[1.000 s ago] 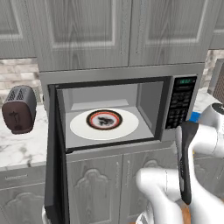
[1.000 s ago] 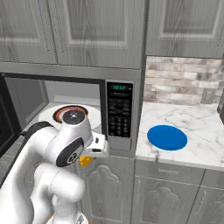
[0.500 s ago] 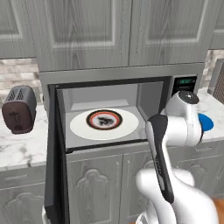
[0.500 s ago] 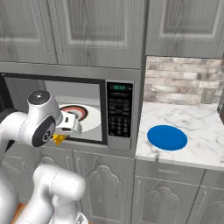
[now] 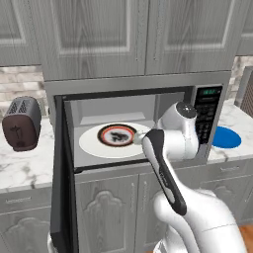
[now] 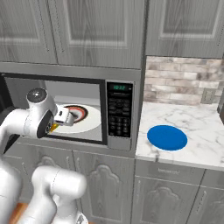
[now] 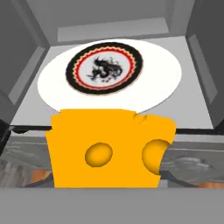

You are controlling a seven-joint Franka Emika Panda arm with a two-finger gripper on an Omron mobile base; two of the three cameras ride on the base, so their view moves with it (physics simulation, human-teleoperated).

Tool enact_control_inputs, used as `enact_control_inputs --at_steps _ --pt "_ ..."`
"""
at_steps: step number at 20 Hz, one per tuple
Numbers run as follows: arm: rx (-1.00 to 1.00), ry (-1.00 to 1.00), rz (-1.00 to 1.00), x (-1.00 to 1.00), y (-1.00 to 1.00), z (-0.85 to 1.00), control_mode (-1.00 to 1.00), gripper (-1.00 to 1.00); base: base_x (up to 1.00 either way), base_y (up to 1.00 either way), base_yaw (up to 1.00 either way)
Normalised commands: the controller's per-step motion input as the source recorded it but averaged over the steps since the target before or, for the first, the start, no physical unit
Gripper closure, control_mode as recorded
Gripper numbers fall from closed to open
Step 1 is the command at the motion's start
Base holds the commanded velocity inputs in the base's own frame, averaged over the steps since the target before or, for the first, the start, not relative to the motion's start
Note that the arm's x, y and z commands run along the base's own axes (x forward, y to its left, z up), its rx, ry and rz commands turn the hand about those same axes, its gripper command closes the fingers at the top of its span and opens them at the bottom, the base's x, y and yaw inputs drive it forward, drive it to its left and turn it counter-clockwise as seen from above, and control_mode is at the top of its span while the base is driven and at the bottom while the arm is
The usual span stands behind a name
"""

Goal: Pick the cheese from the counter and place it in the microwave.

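**Q:** What is showing in the left base view?

**A:** The microwave (image 5: 143, 123) is standing with its black door (image 5: 63, 173) swung open to the left. The white arm is reaching toward the opening, its hand at the front right edge of the white turntable (image 5: 111, 141). A round plate with a dark, red-ringed pattern (image 5: 117, 134) is lying on the turntable. A green display is glowing above the keypad (image 5: 206, 116), but its digits are too small to read. A dark-red toaster (image 5: 21, 123) is sitting on the counter (image 5: 22, 170) to the left, a blue plate (image 5: 226, 137) to the right.

**Q:** And the right base view?

**A:** The gripper (image 6: 61, 121) is hovering at the mouth of the microwave, a sliver of the cheese (image 6: 54, 127) peeking out yellow-orange beneath the wrist. The keypad's lettering is again illegible. The blue plate is resting on the marble, well apart from the arm.

**Q:** What is the hand view adding?

**A:** The cheese is filling the lower foreground, a wedge with two round holes, clamped between the fingers, whose tips are hidden behind it. It is hanging just outside the cavity, in front of the turntable. The patterned plate's centre is carrying a black motif, not readable writing.
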Motion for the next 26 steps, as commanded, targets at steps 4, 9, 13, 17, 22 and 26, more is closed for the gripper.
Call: enact_control_inputs --at_steps 4,9,13,17,22,26 --pt "0.04 0.00 -0.03 0.77 0.52 -0.02 -1.00 1.00 0.00 0.00 0.00" --pt "0.01 -0.09 -0.02 0.66 0.48 -0.10 -1.00 1.00 0.00 0.00 0.00" --pt "0.04 -0.14 0.00 0.58 0.18 -0.29 -1.00 1.00 0.00 0.00 0.00" --pt "0.02 -0.12 0.00 0.61 0.16 -0.07 -1.00 1.00 0.00 0.00 0.00" --pt "0.00 -0.02 -0.01 0.51 0.02 -0.10 -1.00 1.00 0.00 0.00 0.00" --pt "0.00 0.00 -0.02 0.33 0.00 -0.27 -1.00 1.00 0.00 0.00 0.00"
